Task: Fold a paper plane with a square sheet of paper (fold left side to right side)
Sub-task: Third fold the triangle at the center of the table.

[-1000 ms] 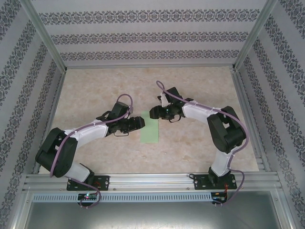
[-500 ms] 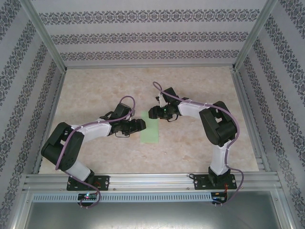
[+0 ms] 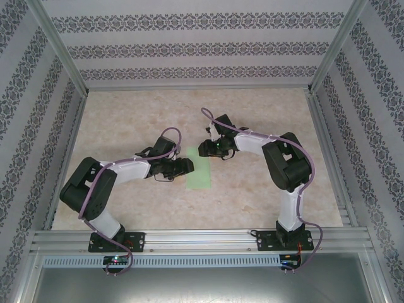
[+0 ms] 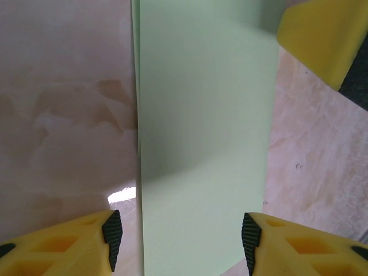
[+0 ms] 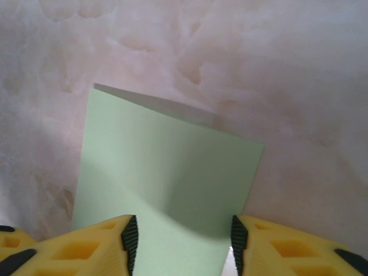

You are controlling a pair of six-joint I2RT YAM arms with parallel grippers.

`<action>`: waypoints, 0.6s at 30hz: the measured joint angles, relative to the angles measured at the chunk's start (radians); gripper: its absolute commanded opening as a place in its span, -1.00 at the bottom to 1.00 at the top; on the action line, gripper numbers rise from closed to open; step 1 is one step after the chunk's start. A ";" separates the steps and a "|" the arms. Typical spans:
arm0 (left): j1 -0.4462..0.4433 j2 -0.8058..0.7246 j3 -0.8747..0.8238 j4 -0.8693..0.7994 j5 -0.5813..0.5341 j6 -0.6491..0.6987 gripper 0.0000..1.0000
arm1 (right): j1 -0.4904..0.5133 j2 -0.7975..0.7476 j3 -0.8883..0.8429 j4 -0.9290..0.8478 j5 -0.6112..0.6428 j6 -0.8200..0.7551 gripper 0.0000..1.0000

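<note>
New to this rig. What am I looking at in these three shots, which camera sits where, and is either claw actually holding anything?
Two small robot arms are bolted side by side at the near edge of a table. Each ends in a two-finger claw. The wide picture comes from a fixed camera above and behind them, so the left gripper is on the left and the right gripper is on the right. The other two pictures come from cameras on the wrists, each looking down past that claw's own yellow fingers. On the table lies one sheet of pale green paper, folded in half into a narrow strip. Both claws hang over it with their jaws apart. As far as the pictures show, nothing is gripped.
</note>
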 measured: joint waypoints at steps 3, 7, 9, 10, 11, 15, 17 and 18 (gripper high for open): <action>0.000 0.016 0.007 0.006 0.009 0.000 0.17 | -0.001 0.005 0.007 -0.012 0.009 -0.004 -0.22; 0.000 0.034 0.016 0.008 0.016 -0.004 0.13 | -0.002 0.011 0.016 -0.028 0.026 -0.004 -0.36; 0.000 0.037 0.017 0.008 0.016 -0.004 0.08 | -0.002 0.013 0.018 -0.032 0.031 -0.005 -0.38; 0.000 0.038 0.018 0.006 0.015 -0.005 0.05 | -0.002 0.013 0.018 -0.033 0.034 -0.005 -0.39; 0.000 0.039 0.018 0.006 0.015 -0.006 0.01 | -0.002 0.014 0.018 -0.033 0.034 -0.005 -0.40; 0.000 0.045 0.019 0.014 0.018 -0.011 -0.10 | -0.002 0.014 0.019 -0.036 0.037 -0.006 -0.41; -0.003 0.048 0.019 0.029 0.027 -0.014 -0.15 | -0.002 0.014 0.019 -0.037 0.038 -0.008 -0.41; -0.003 0.048 0.019 0.030 0.032 -0.015 -0.18 | -0.002 0.014 0.019 -0.037 0.038 -0.008 -0.41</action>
